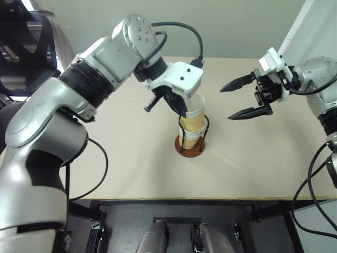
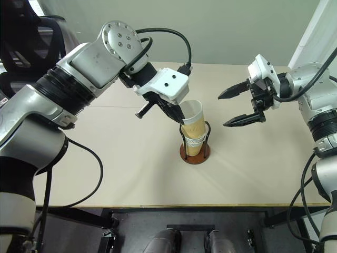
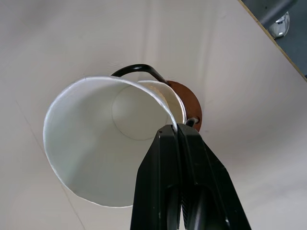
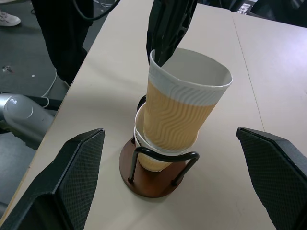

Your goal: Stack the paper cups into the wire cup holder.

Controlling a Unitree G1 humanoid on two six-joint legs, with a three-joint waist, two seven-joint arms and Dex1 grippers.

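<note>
My left jaws [image 1: 181, 112] are pinched shut on the white rolled rim of a yellow-tan ribbed paper cup [image 4: 180, 112], which leans off upright, its foot already nested in the cup seated in the black-wire, reddish-brown-based cup holder [image 4: 156, 179] on the beige worktop [image 1: 253, 163]. I judge that the cup must straighten along the holder's upright axis. My right jaws [image 1: 247, 97] hang wide open and empty, well apart to the right.

The top cup [image 4: 184, 105] sits tilted in another cup [image 4: 144, 143] inside the wire cup holder [image 4: 153, 179].
</note>
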